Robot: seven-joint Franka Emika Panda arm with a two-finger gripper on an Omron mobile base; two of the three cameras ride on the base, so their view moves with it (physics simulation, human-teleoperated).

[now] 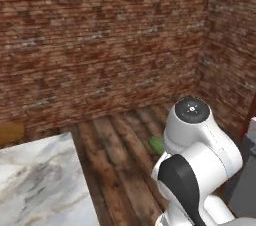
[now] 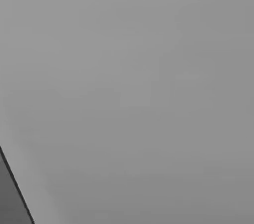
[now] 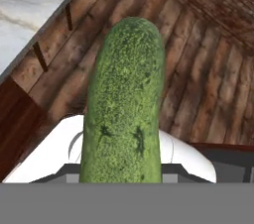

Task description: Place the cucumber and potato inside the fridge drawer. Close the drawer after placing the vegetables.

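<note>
A floor of dark wooden planks [image 1: 120, 160] runs away from the robot to a red-brown brick wall [image 1: 100, 40] at the far side, which meets a second brick wall [image 1: 230, 55] in a corner at the far right. At the near left a pale marble counter top [image 1: 35, 185] juts in, and the hand view shows its wooden cabinet side [image 3: 54, 64] dropping to the planks.

The cucumber [image 3: 125, 104] stands up the middle of the hand view, bumpy and dark green, its rounded tip pointing away from the camera over the floor planks. Its lower end is hidden behind the grey gripper body across the bottom of that view, where the finger tips would be, so I cannot tell how the jaws stand or whether they grip it. In the left base view a small patch of green [image 1: 156, 144] peeps out just left of the arm's white upper link [image 1: 192, 135], above the planks; the rest of it is hidden behind the arm.

The right base view gives a flat grey surface [image 2: 139, 84] pressed close to the lens, with a darker grey strip [image 2: 10, 203] at the lower left corner; what it belongs to cannot be made out. A small orange-brown shape [image 1: 11, 132] sits at the left edge against the far wall, too blurred to name.
</note>
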